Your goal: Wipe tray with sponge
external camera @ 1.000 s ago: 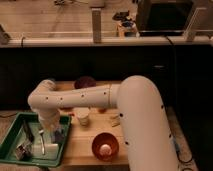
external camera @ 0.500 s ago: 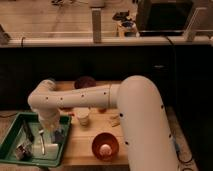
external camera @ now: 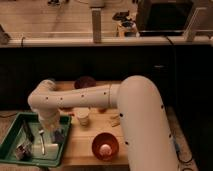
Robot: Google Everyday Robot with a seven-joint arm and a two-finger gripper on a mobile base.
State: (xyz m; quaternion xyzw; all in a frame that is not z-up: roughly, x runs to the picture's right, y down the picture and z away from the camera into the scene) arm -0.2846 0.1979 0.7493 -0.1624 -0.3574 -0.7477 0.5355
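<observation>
The tool [external camera: 42, 146] sits low inside the green tray [external camera: 11, 131] at seven o'clock on the surface [external camera: 82, 145], unmoved from a second ago, hanging over what looks like the pale sponge [external camera: 46, 149].

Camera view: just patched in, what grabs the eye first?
The big white arm fills the right and sweeps left across the wooden table. Its tool hangs down inside the green tray at lower left, over the pale sponge. A red-orange bowl sits front centre.
</observation>
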